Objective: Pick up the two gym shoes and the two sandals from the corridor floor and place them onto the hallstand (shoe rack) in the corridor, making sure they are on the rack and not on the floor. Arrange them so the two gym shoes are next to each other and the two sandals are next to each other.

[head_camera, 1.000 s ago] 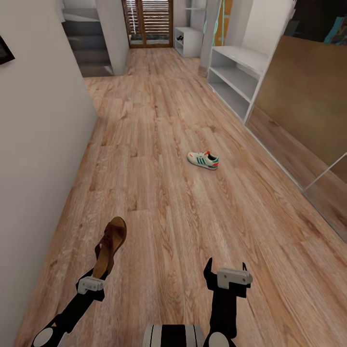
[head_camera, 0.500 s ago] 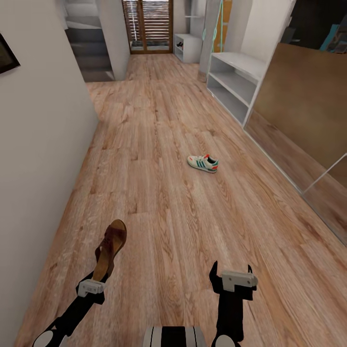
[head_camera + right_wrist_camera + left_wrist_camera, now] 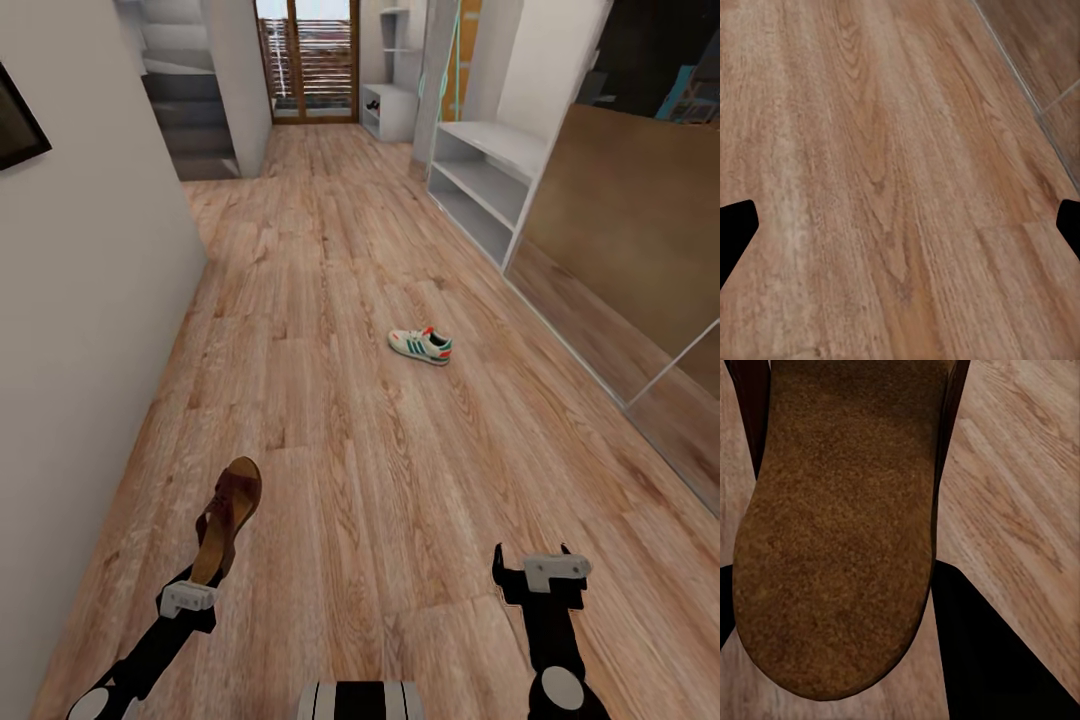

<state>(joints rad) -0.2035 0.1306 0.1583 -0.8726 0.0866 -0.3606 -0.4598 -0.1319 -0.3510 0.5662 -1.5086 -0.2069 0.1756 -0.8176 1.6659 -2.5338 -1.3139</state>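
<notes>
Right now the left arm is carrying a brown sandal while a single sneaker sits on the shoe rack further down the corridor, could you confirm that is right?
Not quite. The sneaker lies on the wooden floor, out in the open and apart from the shoe rack by the wall, as the head view shows. The rest holds: the left gripper carries the brown sandal, jaws closed on it.

head view looks down the corridor from high; both wrist views sit close above the same warm brown wood-grain plank floor (image 3: 330, 300).
</notes>
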